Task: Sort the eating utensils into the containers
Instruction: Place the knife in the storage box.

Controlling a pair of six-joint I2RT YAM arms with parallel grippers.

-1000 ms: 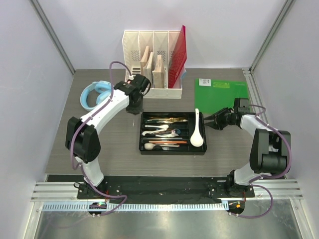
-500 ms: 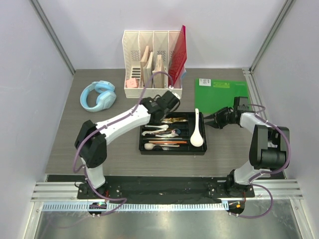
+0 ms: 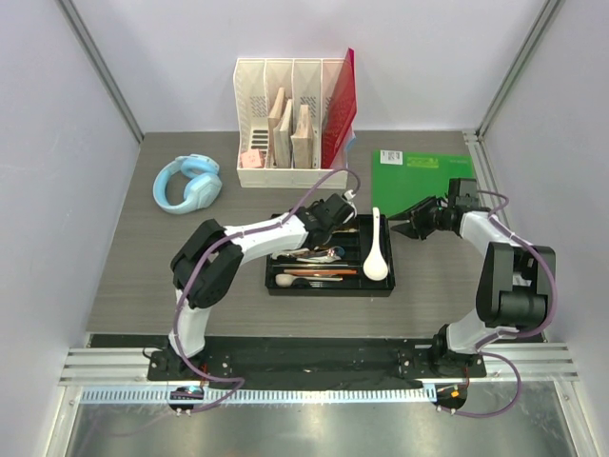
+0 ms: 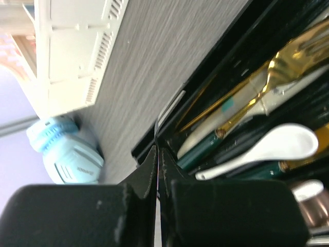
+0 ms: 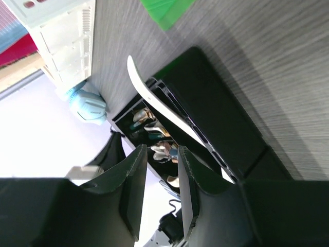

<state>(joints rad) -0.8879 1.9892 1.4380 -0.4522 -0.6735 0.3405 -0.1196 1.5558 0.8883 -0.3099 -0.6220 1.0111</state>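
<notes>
scene: grey table (image 3: 133,276), two arms, black cutlery tray (image 3: 328,291) mid-table, a bit nearer the right arm.
tray, long slots: left part is packed with cutlery lying lengthwise. A gold fork (image 4: 290,54) is in the far slot and a small white spoon (image 4: 272,148) in the next. Green-handled pieces (image 4: 203,154) are mixed in with them, and wooden and dark-handled pieces are in the near slots.
soup spoon: big white soup spoon (image 3: 376,249) lies alone in the tray's right end section, bowl toward the near side, handle end up by the far rim.
left gripper (image 4: 157,154): arm reaches across from the left, with the head over the far side of the tray. The fingers are pressed together with a thin metal utensil pinched between them. The tips are low by the tray's far rim; touching or not, cannot tell.
right gripper (image 5: 160,154): just right of the tray, pointing at it, about level with the soup spoon's handle end. The fingers are apart with an empty gap, gripping nothing and clear of the tray.
back of table: white file organizer (image 3: 290,176) holds wooden boards, with a red folder (image 3: 341,109) in its right slot.
back left: light blue headphones (image 3: 187,183) lie flat, well apart from the tray.
back right: green board (image 3: 428,176) lies flat on the table, beside the right gripper's wrist.
</notes>
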